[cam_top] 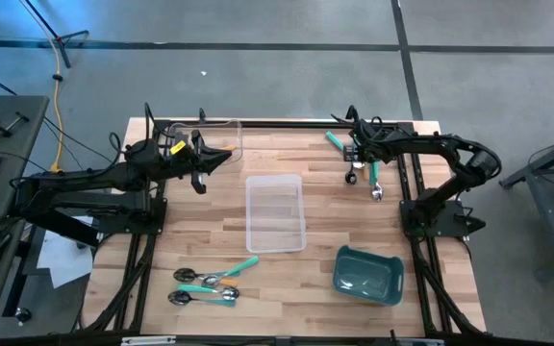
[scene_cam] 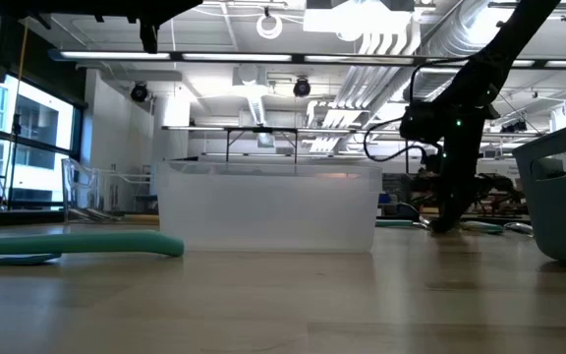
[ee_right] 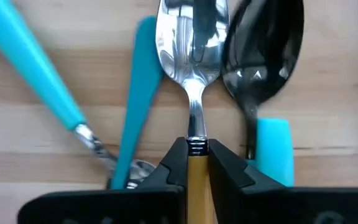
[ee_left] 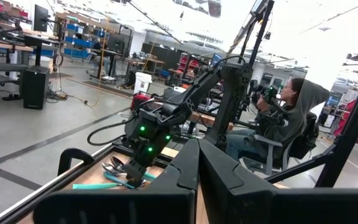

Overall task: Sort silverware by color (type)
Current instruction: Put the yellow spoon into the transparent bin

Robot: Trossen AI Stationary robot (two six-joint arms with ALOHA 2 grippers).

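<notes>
Closing on the spoon [ee_right: 192,74] at its yellow handle, the right gripper [ee_right: 196,163] is working among teal spoons [ee_right: 140,93] at the surface's far right; lifting straight up seems wise. Left gripper [cam_top: 200,173] is waiting, fingers together.

No legible text, labels, brand marks, numbers or signs in any view. Checked the table, both arms and the room behind; the shelving and equipment there are too small and blurred to read any markings.
</notes>
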